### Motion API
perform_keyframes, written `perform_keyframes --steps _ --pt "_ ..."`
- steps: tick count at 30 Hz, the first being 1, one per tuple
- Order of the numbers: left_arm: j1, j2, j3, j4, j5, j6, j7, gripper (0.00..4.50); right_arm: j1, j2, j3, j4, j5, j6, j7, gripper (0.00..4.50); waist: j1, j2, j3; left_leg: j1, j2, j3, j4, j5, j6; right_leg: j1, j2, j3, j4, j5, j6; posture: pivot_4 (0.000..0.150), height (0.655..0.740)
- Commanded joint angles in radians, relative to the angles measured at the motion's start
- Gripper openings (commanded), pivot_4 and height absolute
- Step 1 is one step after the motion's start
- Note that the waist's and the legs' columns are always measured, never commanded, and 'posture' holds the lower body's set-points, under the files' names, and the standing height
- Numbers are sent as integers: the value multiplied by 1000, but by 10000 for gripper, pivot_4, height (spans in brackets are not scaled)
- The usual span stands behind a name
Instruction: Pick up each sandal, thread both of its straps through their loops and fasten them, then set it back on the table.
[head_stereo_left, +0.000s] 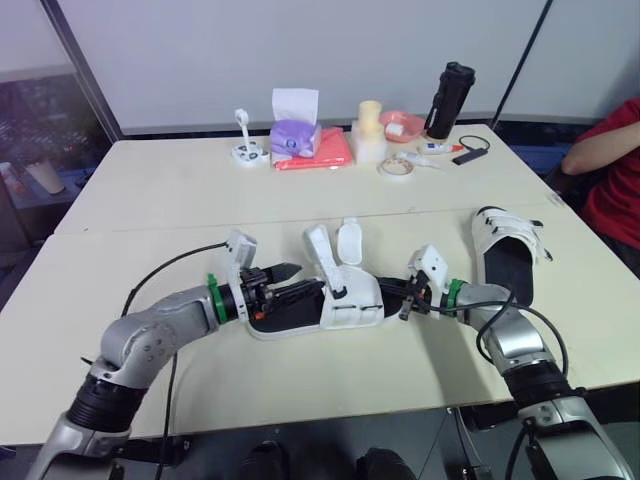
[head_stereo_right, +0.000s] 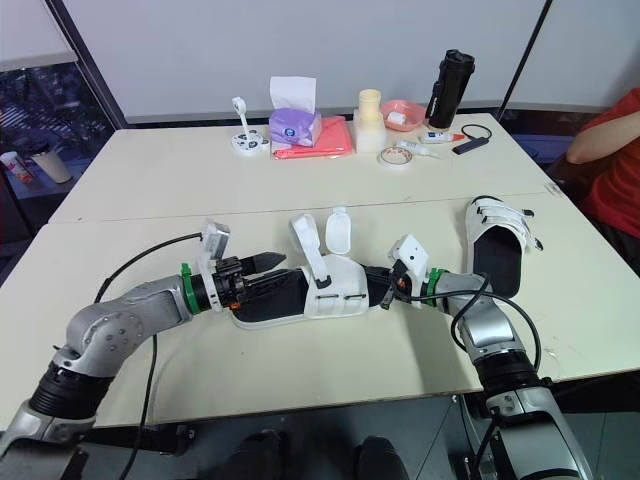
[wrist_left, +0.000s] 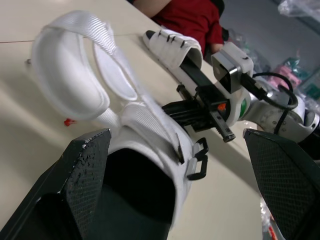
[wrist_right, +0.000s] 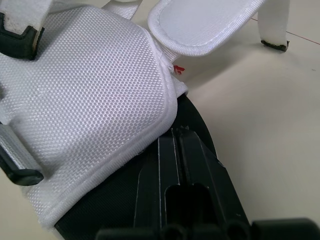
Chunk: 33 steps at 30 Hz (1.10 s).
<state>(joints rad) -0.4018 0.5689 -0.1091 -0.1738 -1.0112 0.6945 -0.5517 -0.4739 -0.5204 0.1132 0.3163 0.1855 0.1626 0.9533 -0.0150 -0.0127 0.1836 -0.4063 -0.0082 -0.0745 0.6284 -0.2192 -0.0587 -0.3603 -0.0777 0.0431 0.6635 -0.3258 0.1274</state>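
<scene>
A white sandal (head_stereo_left: 350, 300) with a black sole lies near the table's front edge. Its two straps (head_stereo_left: 320, 250) are loose and stand up, and the black loops (wrist_left: 197, 160) on its side hold nothing. At the heel end my left gripper (head_stereo_left: 290, 280) is open, with its fingers held above the heel (wrist_left: 145, 200). At the toe end my right gripper (head_stereo_left: 402, 298) has its fingers together, and their tips (wrist_right: 177, 132) lie on the insole just below the white upper's rim. A second sandal (head_stereo_left: 508, 250), straps done up, lies flat to the right.
Along the far edge stand a tissue box (head_stereo_left: 295, 135), a red folder (head_stereo_left: 325, 150), a pink bowl (head_stereo_left: 403, 125), a black bottle (head_stereo_left: 450, 100) and a tape roll (head_stereo_left: 397, 167). A person in red (head_stereo_left: 610, 170) sits at the right. Bare table lies between.
</scene>
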Motion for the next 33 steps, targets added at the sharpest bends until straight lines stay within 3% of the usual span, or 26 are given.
perform_keyframes --steps 1,7,8,11,17,24,33 --pt "-58 -53 22 29 44 6 -13 43851 37 10 37 32 -35 37 0 0 0 0 0 0 0 0 0 0 0 0 0 0 0 0 0 1500 7400" --pt "-152 -155 29 159 107 18 -46 43851 30 18 36 39 -38 38 -9 0 -2 -1 0 0 0 0 0 0 0 0 0 0 0 0 0 1500 7400" --pt "-169 -173 32 186 117 18 -50 41591 29 20 35 41 -39 38 -10 0 -3 -1 0 0 0 0 0 0 0 0 0 0 0 0 0 1500 7400" --pt "-219 -219 50 271 136 23 -69 30594 27 26 33 43 -40 37 -14 0 -3 -1 0 0 0 0 0 0 0 0 0 0 -1 0 0 1500 7400" --pt "-259 -229 65 342 179 48 -128 778 26 32 32 48 -43 34 -19 0 -7 -1 0 0 0 0 0 0 0 0 1 0 -1 0 0 1500 7400" --pt "-352 -221 141 434 101 236 -233 778 23 37 34 50 -44 35 -22 0 -7 -2 0 0 0 0 0 0 0 0 1 0 0 0 0 1500 7400" --pt "-364 -215 83 471 211 240 -362 778 21 40 35 52 -46 35 -23 0 -11 -2 0 0 0 0 -1 0 0 0 1 0 -1 0 0 1500 7400"
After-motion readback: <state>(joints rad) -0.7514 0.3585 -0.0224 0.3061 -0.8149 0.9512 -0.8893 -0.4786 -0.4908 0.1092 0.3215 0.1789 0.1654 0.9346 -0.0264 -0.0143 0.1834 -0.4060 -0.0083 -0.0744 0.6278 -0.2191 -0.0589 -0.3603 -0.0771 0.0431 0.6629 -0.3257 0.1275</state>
